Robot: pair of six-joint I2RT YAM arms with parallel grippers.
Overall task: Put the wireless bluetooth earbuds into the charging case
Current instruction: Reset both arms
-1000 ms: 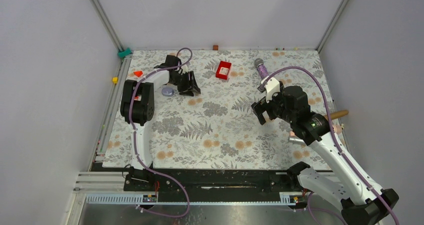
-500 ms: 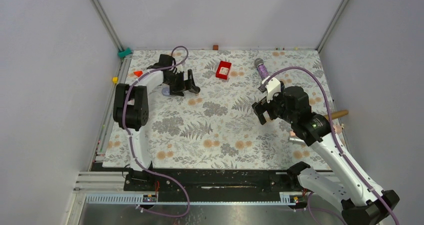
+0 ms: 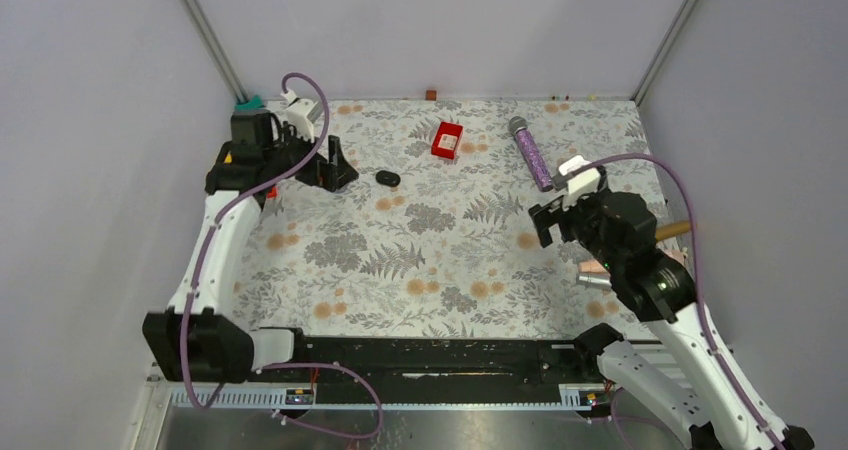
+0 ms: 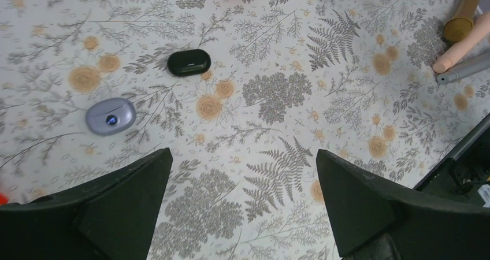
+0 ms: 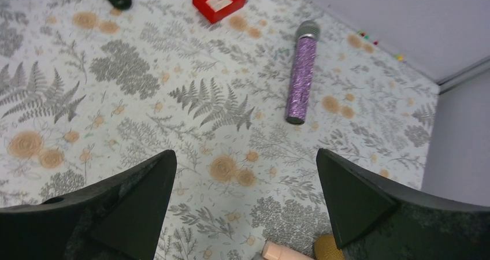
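At far left, the wide-open left gripper (image 4: 242,152) hovers beside the charging case (image 4: 111,116), whose long axis runs across the jaws; the right gripper (image 5: 245,152), also spread, is far off.

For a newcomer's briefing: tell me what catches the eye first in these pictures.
The red box at the far middle of the floral table and the purple glitter microphone to its right stand out most. Near the left pincer, open and empty, lie a black oval object and the lavender-grey charging case.
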